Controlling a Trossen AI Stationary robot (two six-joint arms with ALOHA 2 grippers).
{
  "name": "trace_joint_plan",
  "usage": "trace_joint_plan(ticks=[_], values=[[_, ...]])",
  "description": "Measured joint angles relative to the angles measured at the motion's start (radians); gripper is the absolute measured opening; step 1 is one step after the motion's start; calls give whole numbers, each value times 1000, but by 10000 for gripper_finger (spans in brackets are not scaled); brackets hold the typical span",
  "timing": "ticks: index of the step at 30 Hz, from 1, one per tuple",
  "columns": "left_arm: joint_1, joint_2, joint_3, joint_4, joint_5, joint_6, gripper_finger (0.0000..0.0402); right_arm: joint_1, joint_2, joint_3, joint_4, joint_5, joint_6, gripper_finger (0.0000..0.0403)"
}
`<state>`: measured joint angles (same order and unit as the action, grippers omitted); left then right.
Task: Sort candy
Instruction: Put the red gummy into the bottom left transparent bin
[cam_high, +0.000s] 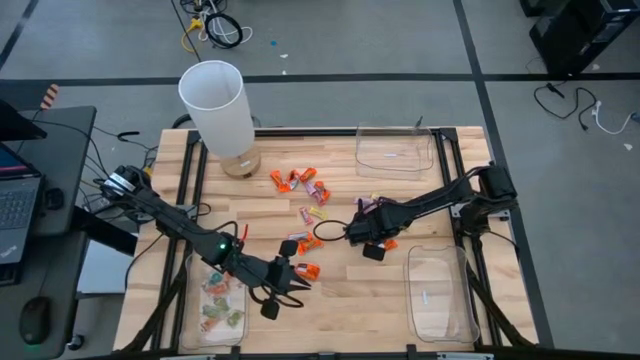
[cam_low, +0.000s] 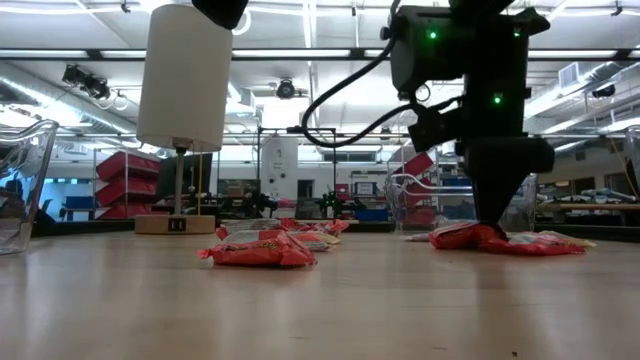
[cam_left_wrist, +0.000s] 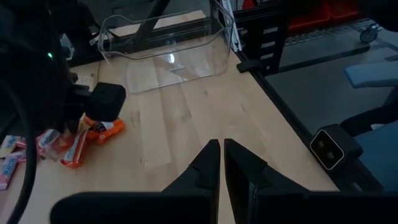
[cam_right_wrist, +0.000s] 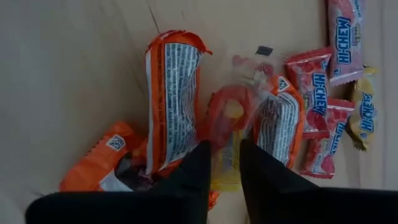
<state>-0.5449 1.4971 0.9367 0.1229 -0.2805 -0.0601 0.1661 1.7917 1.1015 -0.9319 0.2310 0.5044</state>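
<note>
The right gripper (cam_high: 372, 243) is down at the middle of the pale planked table (cam_high: 340, 300), its matte black fingers (cam_right_wrist: 186, 180) narrowly apart and straddling a crinkled yellow-and-pink sweet (cam_right_wrist: 227, 163) in a small heap of candy (cam_right_wrist: 249, 118); whether they actually pinch it cannot be told. Beside that sweet lie glossy orange wrappers (cam_right_wrist: 169, 93), oblong with crimped ends and fine white print, and pink ones (cam_right_wrist: 314, 84) with bold blue lettering.

More candy (cam_high: 300, 180) is scattered loosely across the table's middle, orange and pink, flat and pillow-shaped; in the low view it shows as red foil-like lumps (cam_low: 258, 250) on the wood.

The left gripper (cam_high: 290, 272) hangs near the table's front, fingers (cam_left_wrist: 208, 168) pressed together and holding nothing; just beside it lies an orange sweet (cam_high: 308, 270).

A clear plastic tray (cam_high: 218, 305) at the front left holds several pale green-and-pink sweets; two more clear trays, thin-walled and rectangular with rounded corners, sit at the back right (cam_high: 395, 150) and front right (cam_high: 440, 295).

A white cylindrical lamp (cam_high: 215, 105) on a wooden base stands at the back left.
</note>
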Motion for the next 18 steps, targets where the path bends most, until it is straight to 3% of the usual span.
trace_joint_plan(ticks=[6,18], values=[[0,0,0,-7,-4,-1,25,3,-1,0,2,-7,0,6],[0,0,0,-28,-4,0,25,62,-38,20,-1,53,55,0]])
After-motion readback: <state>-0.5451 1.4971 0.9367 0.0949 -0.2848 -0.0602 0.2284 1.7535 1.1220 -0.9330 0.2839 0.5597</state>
